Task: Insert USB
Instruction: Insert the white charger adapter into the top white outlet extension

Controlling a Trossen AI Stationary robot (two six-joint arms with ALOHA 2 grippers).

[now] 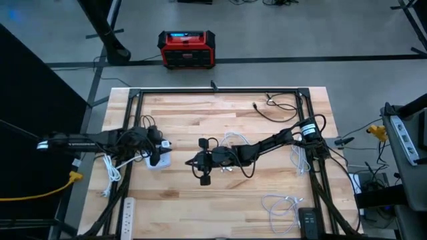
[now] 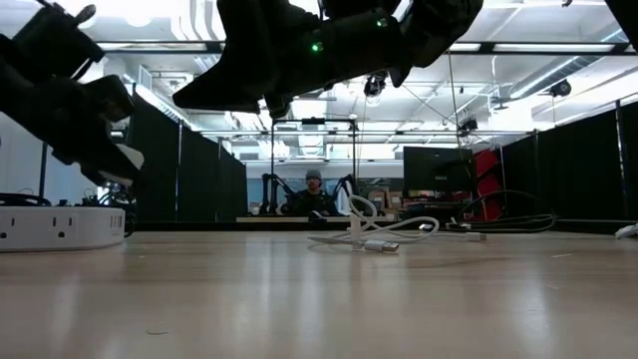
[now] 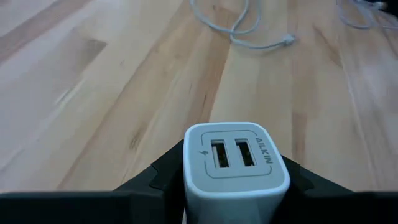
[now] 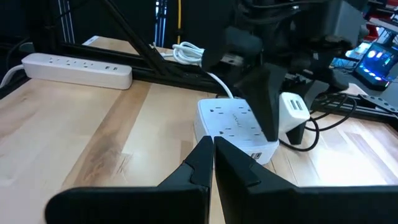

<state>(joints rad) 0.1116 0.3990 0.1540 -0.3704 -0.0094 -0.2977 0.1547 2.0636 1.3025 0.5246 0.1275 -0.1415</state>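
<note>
The left gripper [image 1: 162, 144] hovers over a white power strip [image 1: 157, 160], the right gripper [image 1: 195, 161] nearby.

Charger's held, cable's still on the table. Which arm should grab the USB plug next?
Right, probably. The left tool is shut on the charger; the right tool is shut but holds nothing, and the white cable lies beside that arm.

Beyond your wooden table [image 1: 220, 120] lies grey floor [image 1: 280, 33] crossed by a dark line, a red box [image 1: 187, 49] standing near it. Black curtains [image 2: 199, 170] and bright ceiling lights [image 2: 299, 150] surround a seated person [image 2: 313, 195].
</note>
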